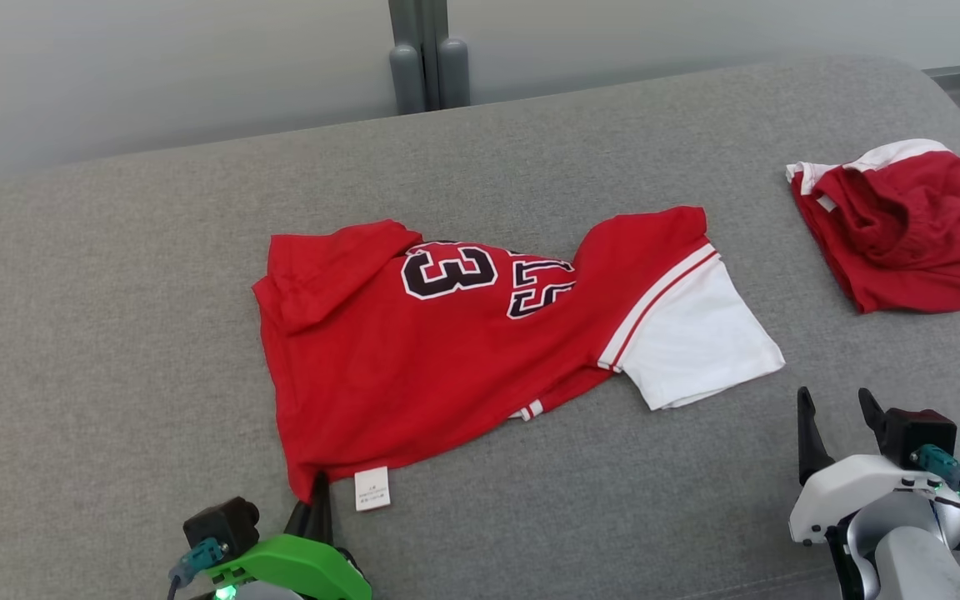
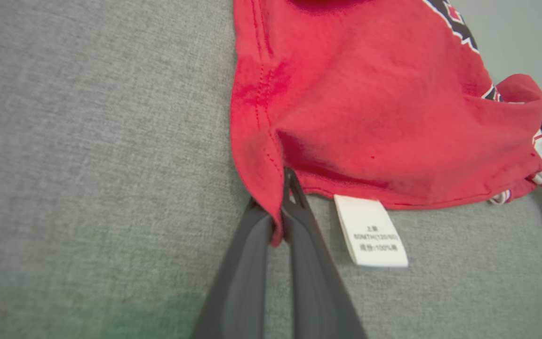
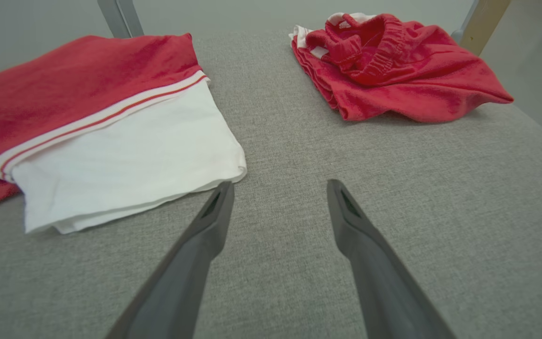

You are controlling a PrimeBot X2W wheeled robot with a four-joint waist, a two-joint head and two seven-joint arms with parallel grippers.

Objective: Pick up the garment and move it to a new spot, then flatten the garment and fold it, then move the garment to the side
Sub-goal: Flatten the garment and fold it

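Left gripper (image 2: 273, 197), at the lower left of the head view, has its two dark fingers closed together on the near bottom corner of the red jersey (image 1: 413, 350), pinching only a thin edge of hem. The jersey lies roughly flat in the centre of the head view, number side up, with folds along its upper left edge. A white care label (image 1: 372, 488) sticks out from the hem just beside the pinched corner. A white sleeve (image 1: 697, 333) fans out toward the right of the frame.

Right gripper (image 1: 832, 396), at the lower right, stands wide open and holds nothing, its fingertips near the sleeve's lower corner but apart from it. A second red garment (image 1: 905, 225) sits crumpled at the upper right, well apart from the jersey, and both rest on a grey fabric surface (image 1: 113, 333).

The grip looks shallow, so the hem could slip free once the arm lifts. With one corner held, the cloth would likely hang and bunch, adding creases to smooth afterward. A pull toward the right could drag the sleeve onto the second garment.
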